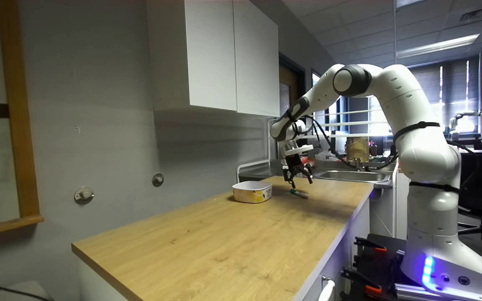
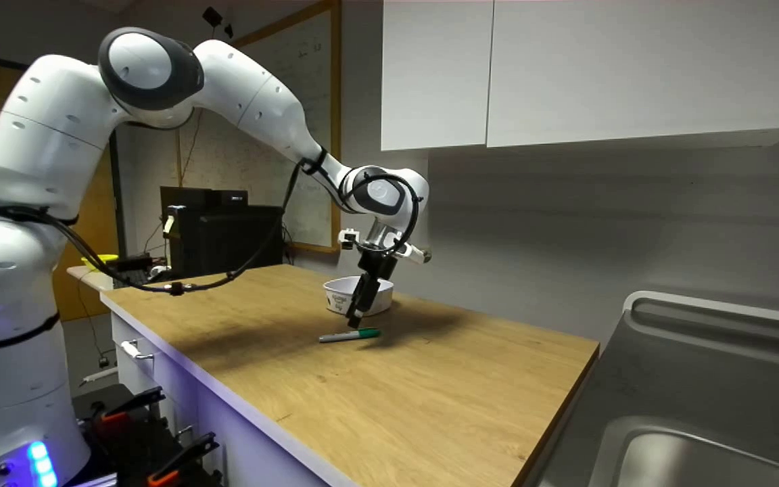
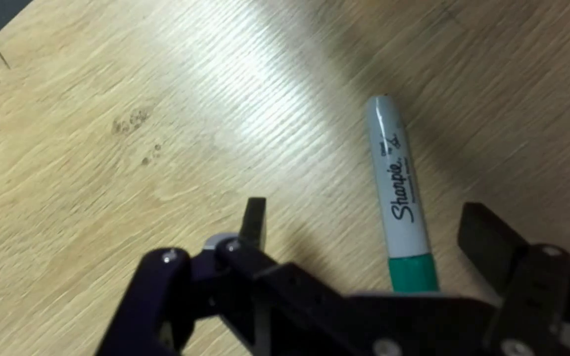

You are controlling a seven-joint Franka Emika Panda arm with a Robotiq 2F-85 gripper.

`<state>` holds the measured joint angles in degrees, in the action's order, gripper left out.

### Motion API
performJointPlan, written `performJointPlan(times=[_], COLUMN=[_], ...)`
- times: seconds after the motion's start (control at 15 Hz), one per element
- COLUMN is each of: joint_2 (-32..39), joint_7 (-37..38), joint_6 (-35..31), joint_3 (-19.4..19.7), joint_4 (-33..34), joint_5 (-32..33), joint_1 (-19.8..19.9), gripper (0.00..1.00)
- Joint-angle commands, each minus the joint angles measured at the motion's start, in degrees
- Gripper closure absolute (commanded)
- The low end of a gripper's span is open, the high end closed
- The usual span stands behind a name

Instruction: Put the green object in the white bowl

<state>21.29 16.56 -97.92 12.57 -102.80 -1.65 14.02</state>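
Fingers (image 3: 488, 242) come nearest in the wrist view: spread wide, nothing held, one on each side of the green-capped marker (image 3: 399, 198) as seen there. Marker rests flat on the table (image 3: 117, 222), grey barrel (image 3: 392, 173) printed "Sharpie"; green cap (image 3: 412, 273) at bottom of view, its end hidden. Handling, estimated: light, stiff, smooth hard plastic, hardly fragile. Probably round in section, so likely to roll if one finger nudges it first; could pivot if pinched far off its middle. Best hold, by judgement: square across the barrel, near mid-length, not on the cap alone, which might slip off.

In an exterior view, white bowl (image 1: 251, 196), yellow-patterned outside, stands close to the table's edge along the wall (image 1: 111, 167), toward the far edge. Marker lies farther in from that wall-side edge, apart from the bowl. Fingers just above marker, no contact seen.

In an exterior view, marker (image 2: 342, 336) lies inside all edges, cap end toward the wall-side edge, well apart from the table's right-hand corner. Fingers appear over roughly where cap meets barrel; judged, a shift toward the barrel would balance the lift better. White bowl behind the fingers, partly hidden by them.
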Motion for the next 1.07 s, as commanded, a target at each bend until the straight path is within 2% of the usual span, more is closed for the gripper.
performJointPlan(times=[0.0,0.87,0.93,1.0], joint_2=[-0.6,4.2,4.2,4.1], joint_7=[-3.4,-8.2,-8.7,-9.2], joint_6=[-1.0,-5.5,-5.6,-5.6], joint_3=[-0.5,-1.1,-1.1,-1.1], joint_4=[-0.9,-1.1,-1.2,-1.2], joint_5=[-1.8,-3.6,-3.9,-4.3], joint_1=[-0.2,0.0,0.1,0.2], gripper=[0.00,0.00,0.25,0.27])
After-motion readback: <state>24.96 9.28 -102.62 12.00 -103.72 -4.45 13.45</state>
